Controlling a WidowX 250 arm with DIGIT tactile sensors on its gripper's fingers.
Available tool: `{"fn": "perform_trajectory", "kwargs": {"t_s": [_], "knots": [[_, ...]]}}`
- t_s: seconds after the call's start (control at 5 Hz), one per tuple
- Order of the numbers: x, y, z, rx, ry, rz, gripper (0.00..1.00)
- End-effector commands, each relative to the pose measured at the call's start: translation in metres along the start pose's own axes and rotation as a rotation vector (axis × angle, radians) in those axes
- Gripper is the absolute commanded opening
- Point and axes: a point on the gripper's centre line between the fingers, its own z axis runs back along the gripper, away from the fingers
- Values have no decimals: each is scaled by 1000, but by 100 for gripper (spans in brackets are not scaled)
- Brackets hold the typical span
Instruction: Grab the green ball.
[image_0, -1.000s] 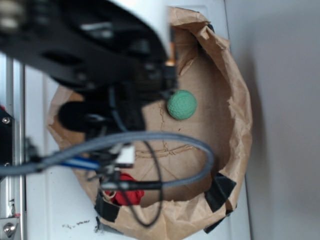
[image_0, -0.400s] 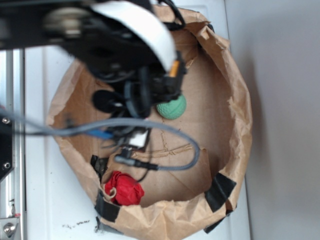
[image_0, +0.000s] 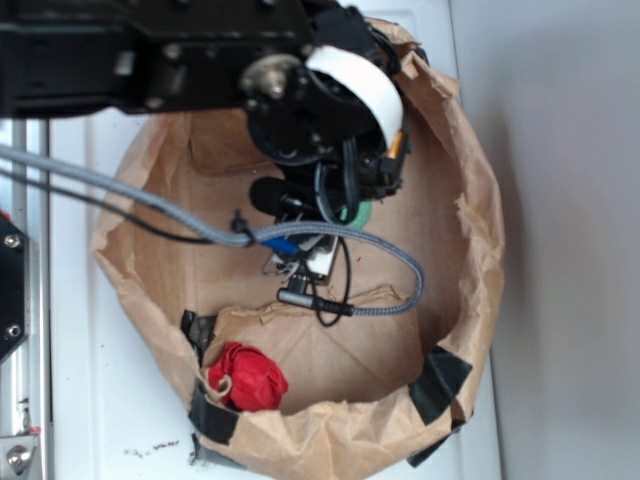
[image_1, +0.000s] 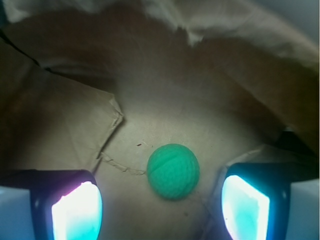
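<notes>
The green ball (image_1: 173, 171) lies on the brown paper floor of the bag, a small ribbed mint-green sphere. In the wrist view it sits between and slightly ahead of my two fingertips, with clear gaps on both sides. My gripper (image_1: 161, 210) is open, touching nothing. In the exterior view the arm hangs over the bag and only a sliver of the green ball (image_0: 362, 213) shows past the gripper (image_0: 345, 205).
A brown paper bag with a rolled-down rim (image_0: 480, 250) encloses the ball. A red wrinkly lump (image_0: 247, 377) with a tan string rests at the bag's near-left corner. A grey cable (image_0: 390, 290) loops over the bag floor. The paper wall (image_1: 165, 30) rises beyond the ball.
The arm has swung right and deeper into the bag, coming over the green ball, which is now mostly covered. The red lump is now uncovered.
</notes>
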Motion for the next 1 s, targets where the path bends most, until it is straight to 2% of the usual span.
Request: {"fn": "perform_trajectory", "kwargs": {"t_s": [0.0, 0.2, 0.4, 0.6, 0.8], "knots": [[7, 0, -20, -5, -12, -58, 100], [0, -2, -36, -34, 28, -70, 100], [-7, -7, -33, -25, 79, -74, 100], [-7, 5, -24, 1, 82, -85, 0], [-4, 9, -5, -7, 25, -109, 0]]}}
